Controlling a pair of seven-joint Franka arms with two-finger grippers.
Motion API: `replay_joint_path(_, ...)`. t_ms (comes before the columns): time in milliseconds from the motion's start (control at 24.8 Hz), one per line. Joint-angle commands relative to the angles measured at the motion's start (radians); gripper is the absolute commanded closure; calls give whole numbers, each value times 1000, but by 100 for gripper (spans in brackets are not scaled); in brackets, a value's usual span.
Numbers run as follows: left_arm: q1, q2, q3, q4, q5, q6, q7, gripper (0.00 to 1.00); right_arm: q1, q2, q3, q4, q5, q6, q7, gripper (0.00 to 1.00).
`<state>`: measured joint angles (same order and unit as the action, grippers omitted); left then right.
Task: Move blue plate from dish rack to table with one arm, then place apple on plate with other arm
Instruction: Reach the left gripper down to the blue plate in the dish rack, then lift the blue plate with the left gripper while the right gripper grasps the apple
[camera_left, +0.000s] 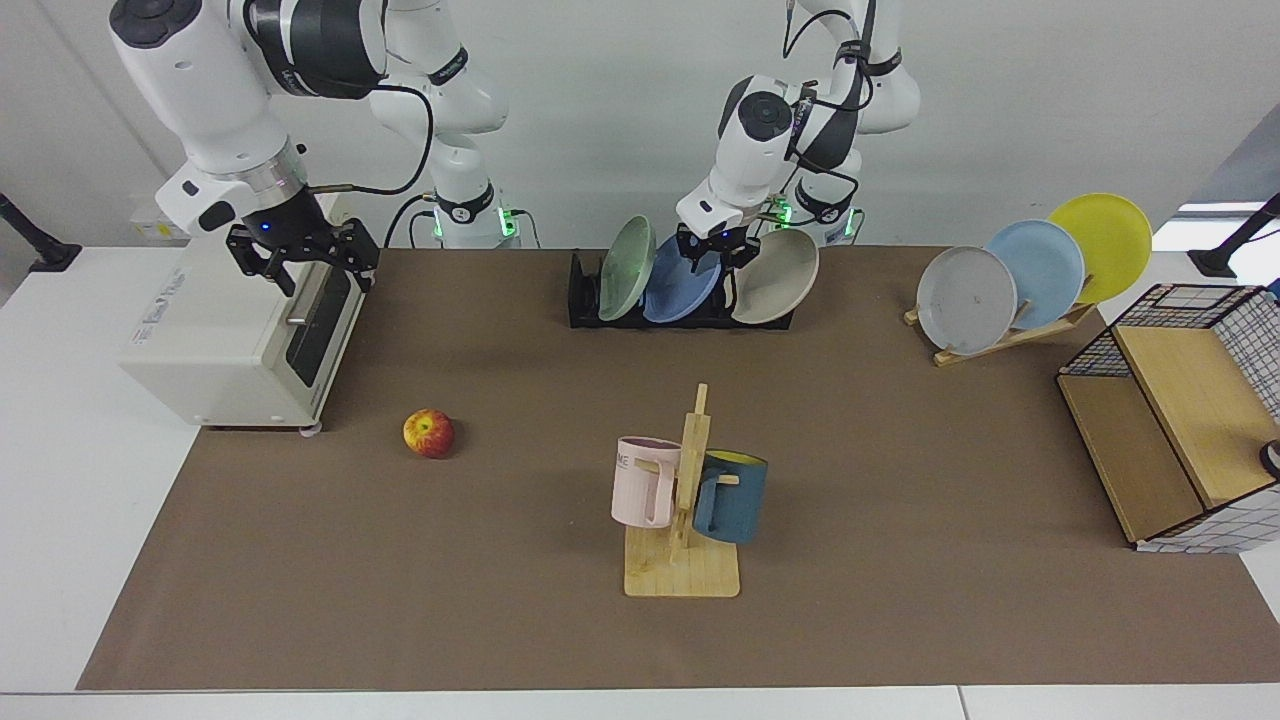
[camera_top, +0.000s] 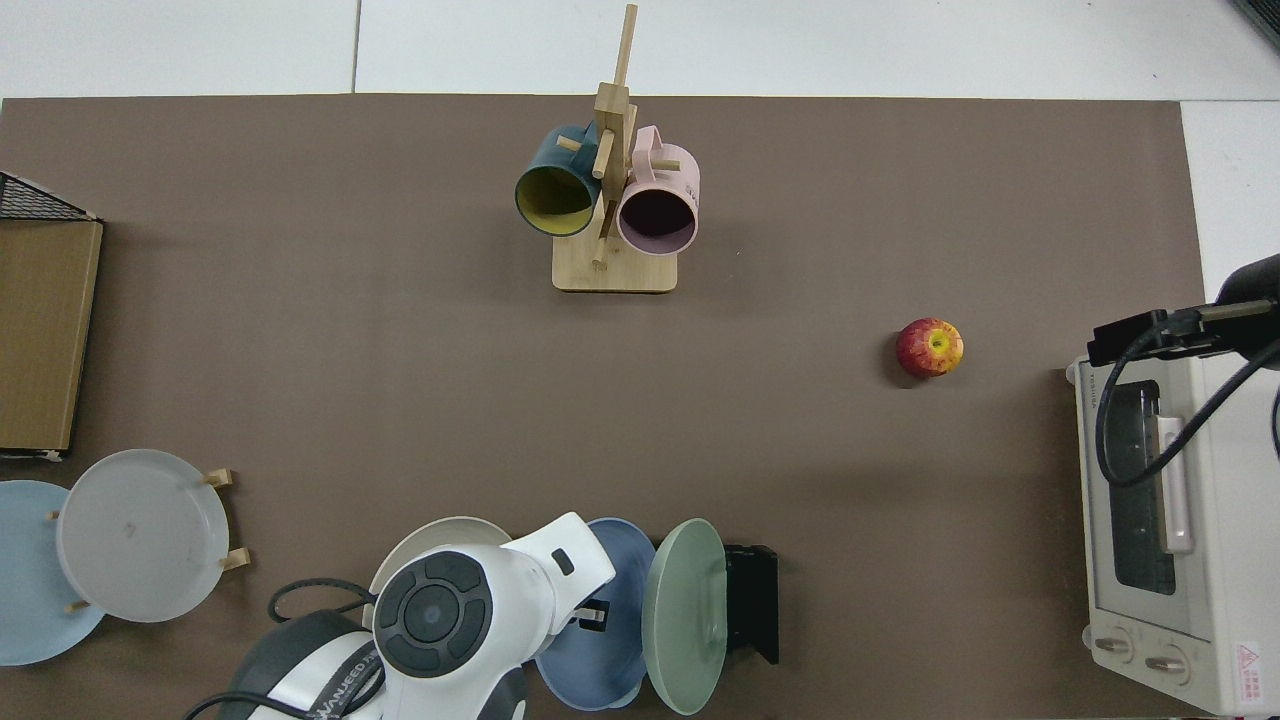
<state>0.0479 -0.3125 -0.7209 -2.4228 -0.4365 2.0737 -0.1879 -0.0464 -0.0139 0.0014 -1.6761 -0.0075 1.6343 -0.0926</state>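
Note:
The blue plate (camera_left: 680, 295) (camera_top: 610, 650) stands on edge in the black dish rack (camera_left: 583, 300) (camera_top: 755, 600), between a grey-green plate (camera_left: 625, 268) and a beige plate (camera_left: 775, 288). My left gripper (camera_left: 712, 252) hangs open right at the blue plate's top rim, one finger on each side. From above, the arm's wrist (camera_top: 450, 610) hides most of that gripper. The apple (camera_left: 429, 433) (camera_top: 930, 347) lies on the brown mat of the table (camera_left: 500, 560). Well away from the apple, my right gripper (camera_left: 300, 262) waits open above the toaster oven.
A white toaster oven (camera_left: 240, 330) stands at the view's left. A wooden mug stand (camera_left: 685, 500) with a pink and a dark blue mug is mid-mat. A wooden rack (camera_left: 1010, 335) holds grey, pale blue and yellow plates. A wire-and-wood shelf (camera_left: 1180, 420) is at the right.

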Motion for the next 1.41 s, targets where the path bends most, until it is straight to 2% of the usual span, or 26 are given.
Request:
replay_joint_path(0,18,-23,-14,-19,-21,14,-1,100,-10,-24,6,-14,8,4,-24,0)
replay_joint_path(242,20,-27,-3,2,-1,-17,15,100,6,0,14,-51,6,131,7,0)
replay_joint_path(525,20,-27,72,109,131,-173,2,100,65,12,14,-253,7,321,16,0)
replay_joint_path(646,20,-27,103,163,165,-243,4,100,77,28,14,-332,7,442,19,0)
replay_joint_path(768,18,-20,146,205,170,-261,4,100,76,52,14,-402,11,579,17,0)
replay_joint_path(929,20,19,201,252,170,-259,15,100,74,101,14,-450,11,709,16,0)
replay_joint_path(1091,14,105,305,318,139,-241,44,100,66,160,14,-462,11,800,16,0)
replay_joint_path(1253,15,147,386,335,-11,-172,143,100,63,204,14,-468,12,860,16,0)
replay_joint_path(1374,15,197,425,333,-71,-103,209,100,65,236,14,-487,14,927,19,0)
